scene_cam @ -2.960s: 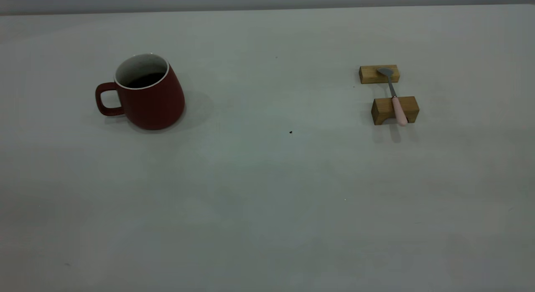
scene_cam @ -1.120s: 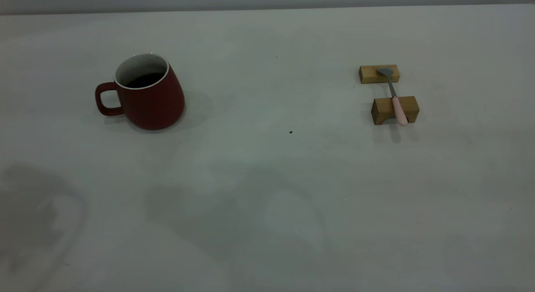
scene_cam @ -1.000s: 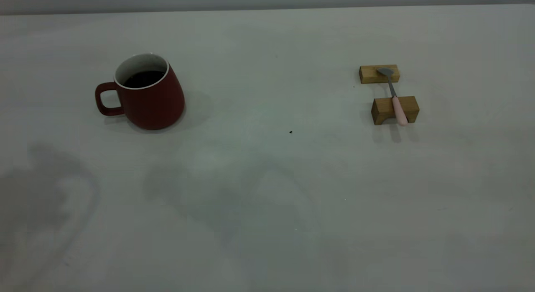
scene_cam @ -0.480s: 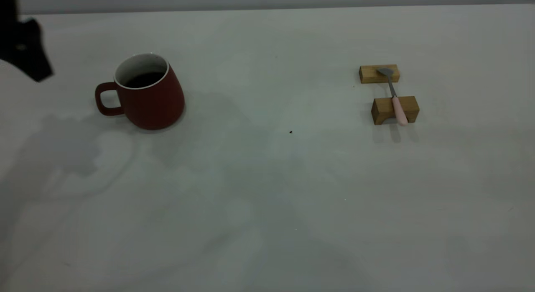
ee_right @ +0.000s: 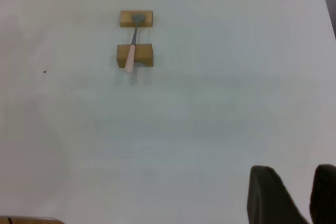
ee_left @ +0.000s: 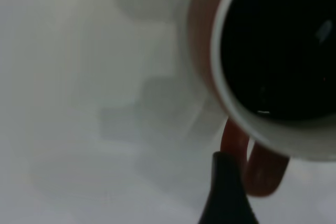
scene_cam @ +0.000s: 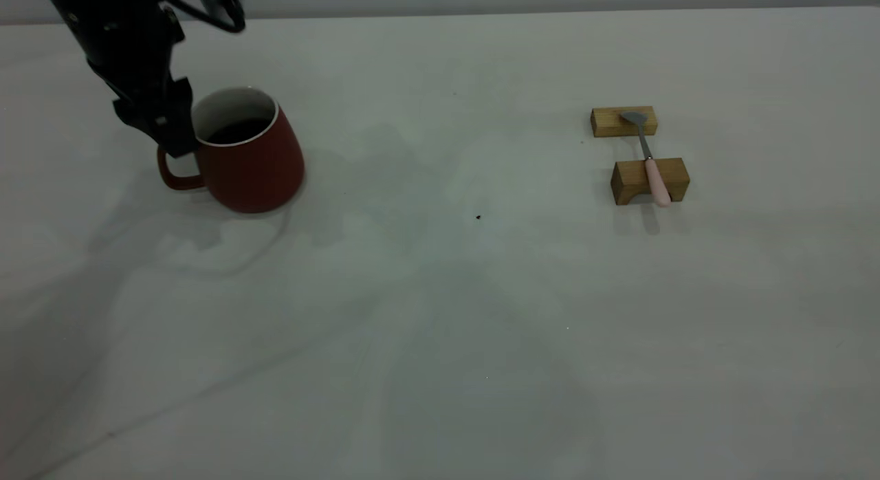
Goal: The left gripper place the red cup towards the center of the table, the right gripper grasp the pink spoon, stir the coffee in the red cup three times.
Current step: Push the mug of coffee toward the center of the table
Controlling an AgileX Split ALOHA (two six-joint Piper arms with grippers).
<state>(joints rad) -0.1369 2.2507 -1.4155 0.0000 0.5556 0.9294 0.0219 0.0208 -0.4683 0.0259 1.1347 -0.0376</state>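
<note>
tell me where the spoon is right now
In the exterior view the spoon lies at the table's right side, bridging two wooden blocks, far from the cup at the left.

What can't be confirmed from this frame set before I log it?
- Left hand: in the exterior view its dark body covers the top of the red cup handle; grip or contact cannot be told. The left wrist view shows only one dark finger, cut by the edge.
- Right hand: absent from the exterior view; cut off at the right wrist view's edge.
- Pink spoon: bowl detail too small on the wooden blocks.
</note>
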